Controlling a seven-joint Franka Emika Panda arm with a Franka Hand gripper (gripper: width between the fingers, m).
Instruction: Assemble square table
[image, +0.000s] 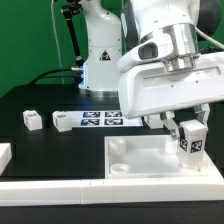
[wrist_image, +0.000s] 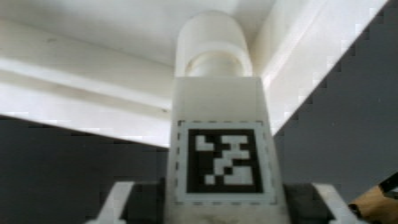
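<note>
The square table slab (image: 150, 160) is white with a raised rim and lies at the front on the exterior view's right. My gripper (image: 187, 128) is shut on a white tagged leg (image: 190, 139) and holds it upright over the slab's near right corner. In the wrist view the leg (wrist_image: 222, 110) runs away from the fingers (wrist_image: 128, 200), its rounded end at the slab's rim (wrist_image: 107, 80); I cannot tell whether it touches. Two more tagged legs (image: 33, 119) (image: 61, 121) lie on the table on the exterior view's left.
The marker board (image: 103, 120) lies behind the slab. A white L-shaped rail (image: 60, 186) runs along the front edge, with a white piece (image: 4, 155) at the exterior view's far left. The arm's base (image: 100, 50) stands at the back.
</note>
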